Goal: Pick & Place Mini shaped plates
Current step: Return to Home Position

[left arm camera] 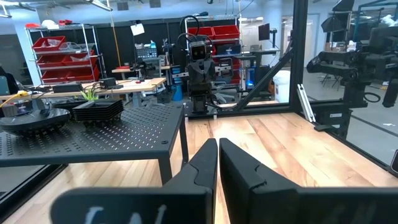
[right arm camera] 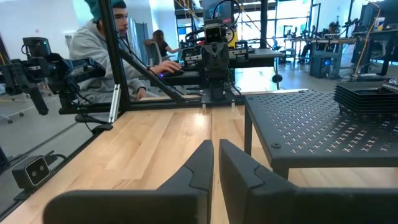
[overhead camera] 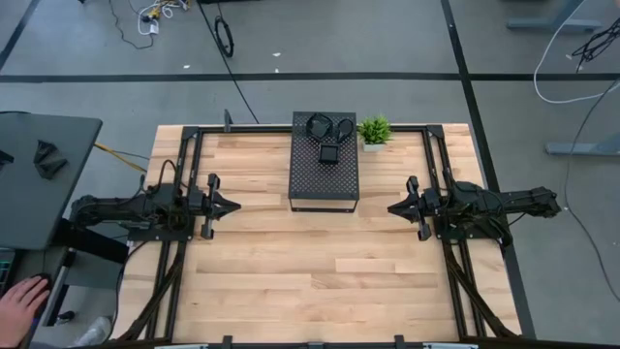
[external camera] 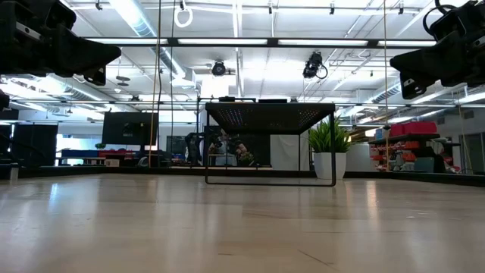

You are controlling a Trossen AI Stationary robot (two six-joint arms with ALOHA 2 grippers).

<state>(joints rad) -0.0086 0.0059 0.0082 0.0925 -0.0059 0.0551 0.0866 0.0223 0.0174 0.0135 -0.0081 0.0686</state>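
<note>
The mini shaped plates [overhead camera: 329, 153] sit in stacks on the far half of the black perforated shelf [overhead camera: 325, 189], which stands mid-worktop with its long axis running from near edge to far. A small potted plant [overhead camera: 374, 130] is just beside the shelf's far right corner.

Both arms hover level with the shelf's near end, pointing inward at each other, so the plates lie ahead of each and off toward the far side. The right gripper [overhead camera: 391, 207] looks somewhat nearer the shelf than the left gripper [overhead camera: 233, 205].

The high view gives only dark shapes. The left wrist view shows a rounded stack [left arm camera: 31, 118] and a square stack [left arm camera: 96, 111], and its fingers [left arm camera: 202, 165] pressed together and empty. The right wrist view shows its fingers [right arm camera: 199, 165] likewise closed on nothing.
</note>
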